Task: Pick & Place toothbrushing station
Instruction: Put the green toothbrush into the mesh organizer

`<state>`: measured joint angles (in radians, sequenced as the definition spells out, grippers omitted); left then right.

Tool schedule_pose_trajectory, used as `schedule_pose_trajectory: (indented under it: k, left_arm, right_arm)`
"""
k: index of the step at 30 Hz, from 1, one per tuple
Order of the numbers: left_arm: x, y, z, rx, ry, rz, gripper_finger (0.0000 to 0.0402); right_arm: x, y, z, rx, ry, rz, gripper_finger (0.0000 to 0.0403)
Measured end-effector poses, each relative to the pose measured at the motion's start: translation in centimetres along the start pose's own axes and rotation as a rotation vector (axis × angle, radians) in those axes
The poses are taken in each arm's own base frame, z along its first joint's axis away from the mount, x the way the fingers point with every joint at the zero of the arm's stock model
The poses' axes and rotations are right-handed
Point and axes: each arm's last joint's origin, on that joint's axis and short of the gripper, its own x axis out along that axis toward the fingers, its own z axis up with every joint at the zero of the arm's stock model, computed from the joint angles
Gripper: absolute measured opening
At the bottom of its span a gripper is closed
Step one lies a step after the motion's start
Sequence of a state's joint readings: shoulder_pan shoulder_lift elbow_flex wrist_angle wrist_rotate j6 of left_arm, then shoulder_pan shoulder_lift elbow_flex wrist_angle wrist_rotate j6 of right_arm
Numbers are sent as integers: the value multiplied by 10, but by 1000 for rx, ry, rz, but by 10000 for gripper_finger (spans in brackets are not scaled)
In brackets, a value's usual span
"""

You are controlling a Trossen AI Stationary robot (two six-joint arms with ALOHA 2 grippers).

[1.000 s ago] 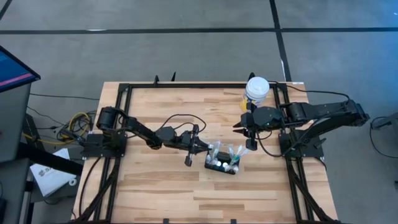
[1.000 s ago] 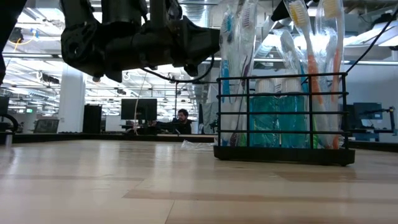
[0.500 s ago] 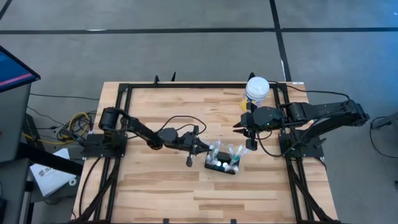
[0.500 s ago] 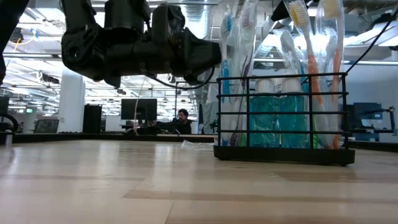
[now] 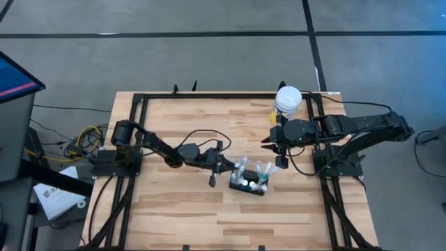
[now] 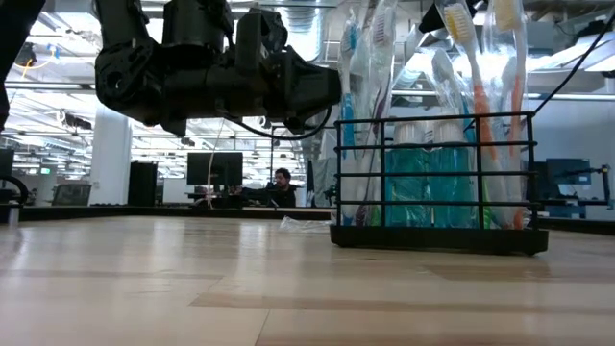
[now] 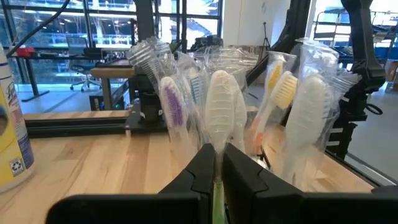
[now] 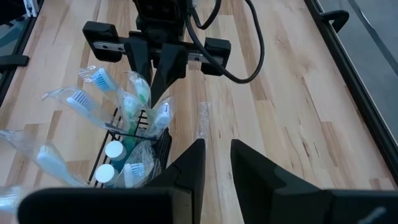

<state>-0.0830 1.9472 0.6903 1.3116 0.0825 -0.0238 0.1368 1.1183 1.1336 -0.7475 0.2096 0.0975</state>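
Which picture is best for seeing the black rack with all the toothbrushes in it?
The low view: the toothbrushing station stands side-on, wire frame and wrapped toothbrushes plain. The high view shows it small from above. The right wrist view shows one end with brush heads; the left wrist view shows only brush heads past the shut left gripper.

Seen level from the table, the toothbrushing station (image 6: 432, 183) loses its tallest toothbrushes (image 6: 461, 29) to the top edge, and the left gripper (image 6: 322, 91) ends at the left side of the wrapped brushes near twelve o'clock. The left wrist camera hides the station's black frame behind plastic sleeves (image 7: 305, 112), and a white tub (image 7: 12, 130) is cut at nine o'clock. From overhead, the station's slots (image 5: 249, 183) are too small to count
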Motion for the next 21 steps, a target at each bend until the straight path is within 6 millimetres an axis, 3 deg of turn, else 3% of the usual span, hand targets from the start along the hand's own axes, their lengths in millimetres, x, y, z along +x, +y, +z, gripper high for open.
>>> schedule_pose_trajectory:
  k: [21]
  left_arm:
    - [0,0,-1,-1,11,1,37]
  right_arm:
    - [0,0,0,-3,1,0,68]
